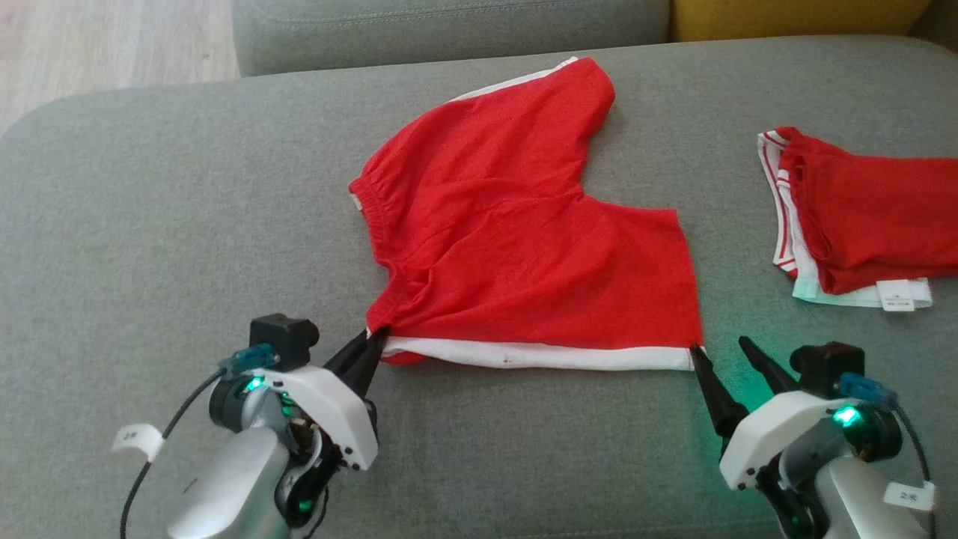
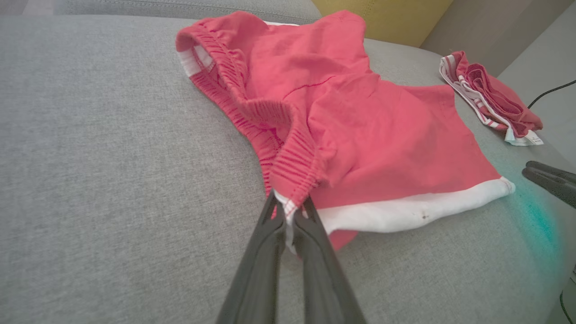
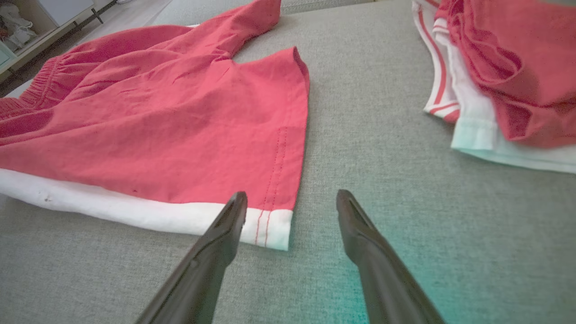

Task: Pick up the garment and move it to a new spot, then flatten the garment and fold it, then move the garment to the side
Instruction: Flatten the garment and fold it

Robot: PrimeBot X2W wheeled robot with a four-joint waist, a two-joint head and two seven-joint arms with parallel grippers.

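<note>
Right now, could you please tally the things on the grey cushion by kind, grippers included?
Spread red shorts: 1
Folded red-and-white pile: 1
Grippers: 2 (left gripper shut on the shorts' corner, right gripper open)
Total: 4

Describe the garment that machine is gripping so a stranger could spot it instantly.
On the grey cushion, look to the middle: red shorts spread out, a white band along the near edge. Unlike the folded red pile to their right, one corner is pinched by the left gripper.
</note>
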